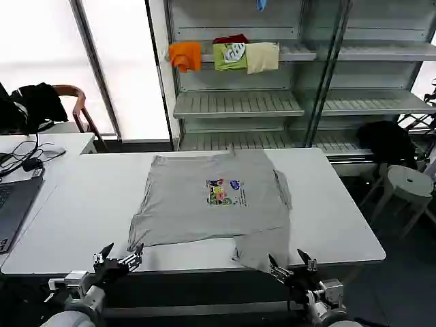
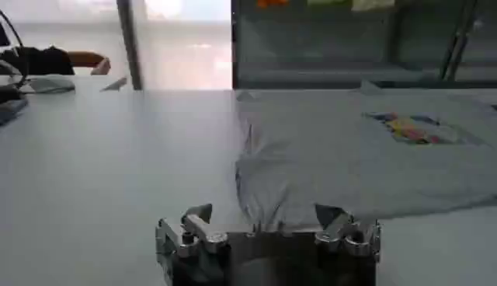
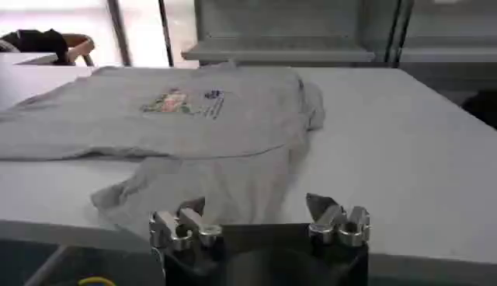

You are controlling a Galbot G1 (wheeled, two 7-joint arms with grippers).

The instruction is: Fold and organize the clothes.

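The clothes, a light grey T-shirt [image 1: 211, 201] with a small multicoloured chest print, lie spread on the white table [image 1: 88, 204]; one sleeve hangs over the near edge. My left gripper [image 1: 117, 259] is open at the near left edge, just short of the shirt's near left corner [image 2: 256, 194]. My right gripper [image 1: 291, 265] is open at the near edge, beside the drooping sleeve [image 3: 210, 186]. Nothing is between either pair of fingers. The left wrist view has the left gripper [image 2: 264, 217] facing the shirt hem; the right wrist view has the right gripper [image 3: 256, 211] facing the sleeve.
A laptop [image 1: 13, 204] and cables lie on a second table at the left. Behind the table stands a shelf rack [image 1: 272, 102] with orange, green and cream garments. A chair with a black garment [image 1: 41, 102] is far left; a white stool [image 1: 407, 184] stands at right.
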